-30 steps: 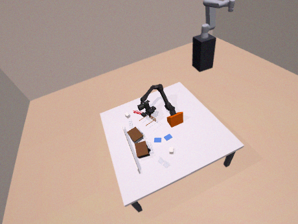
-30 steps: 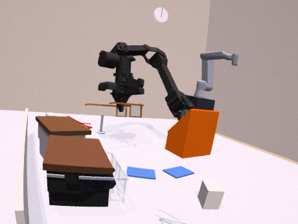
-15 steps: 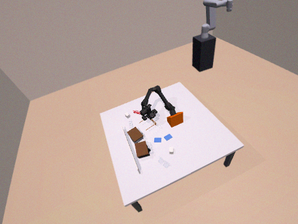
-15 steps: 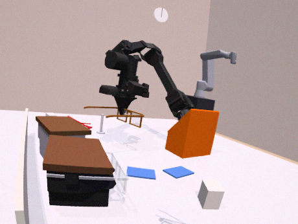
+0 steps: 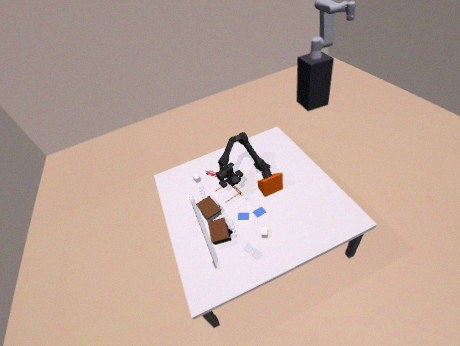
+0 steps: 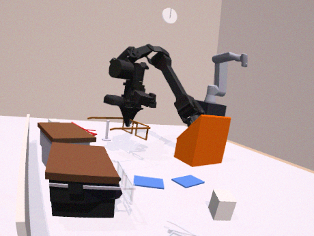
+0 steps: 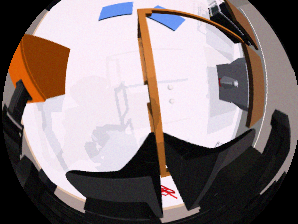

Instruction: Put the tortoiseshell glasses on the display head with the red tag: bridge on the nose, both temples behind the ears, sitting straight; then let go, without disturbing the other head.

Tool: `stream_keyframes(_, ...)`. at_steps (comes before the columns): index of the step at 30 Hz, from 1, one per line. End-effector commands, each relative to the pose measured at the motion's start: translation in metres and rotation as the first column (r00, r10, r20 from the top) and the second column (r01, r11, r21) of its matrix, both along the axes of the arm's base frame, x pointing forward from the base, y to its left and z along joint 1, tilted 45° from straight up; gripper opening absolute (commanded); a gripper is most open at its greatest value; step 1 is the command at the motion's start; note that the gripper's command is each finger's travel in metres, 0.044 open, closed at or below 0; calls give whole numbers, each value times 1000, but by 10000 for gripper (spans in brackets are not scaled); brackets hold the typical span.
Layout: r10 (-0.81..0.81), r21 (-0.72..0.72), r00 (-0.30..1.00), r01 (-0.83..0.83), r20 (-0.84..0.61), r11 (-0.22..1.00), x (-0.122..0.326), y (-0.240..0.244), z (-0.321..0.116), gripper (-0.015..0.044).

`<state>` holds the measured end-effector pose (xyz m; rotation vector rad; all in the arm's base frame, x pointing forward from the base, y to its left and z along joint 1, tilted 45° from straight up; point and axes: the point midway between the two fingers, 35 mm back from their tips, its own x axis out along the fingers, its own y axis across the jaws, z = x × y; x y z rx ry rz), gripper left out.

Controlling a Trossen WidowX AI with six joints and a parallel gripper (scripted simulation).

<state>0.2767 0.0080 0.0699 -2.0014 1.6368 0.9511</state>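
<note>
The tortoiseshell glasses [image 5: 233, 197] [image 6: 102, 118] [image 7: 155, 100] hang in the air with both temples open, pointing toward the heads' side. My gripper [image 5: 232, 185] [image 6: 127, 124] [image 7: 155, 136] is shut on their front frame, near one end. The grey head [image 6: 46, 146] [image 7: 232, 90] under a brown top stands farther back in the exterior view; a small red mark shows on it in the wrist view. The glasses are in front of it, not touching. The other head [image 6: 82, 204], black with a brown top, stands nearer and wears clear glasses [image 6: 127, 187].
An orange wedge block [image 5: 270, 184] [image 6: 208, 141] stands by the arm's base. A thin white post [image 6: 108, 129] stands near the glasses. Red glasses [image 5: 211, 173] [image 7: 168, 191] lie beyond. Blue squares [image 6: 149, 182] [image 6: 188, 181], a pale block [image 6: 222, 204] and a long low wall [image 5: 204, 232] are around.
</note>
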Motion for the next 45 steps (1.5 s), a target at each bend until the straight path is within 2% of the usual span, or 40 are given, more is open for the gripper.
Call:
stream_keyframes(1,1,15,1000,-1,-8,1000,0,-4,-4,0)
stream_keyframes(45,4,-3,1000,-4,-2,1000,14,-22,-31,0)
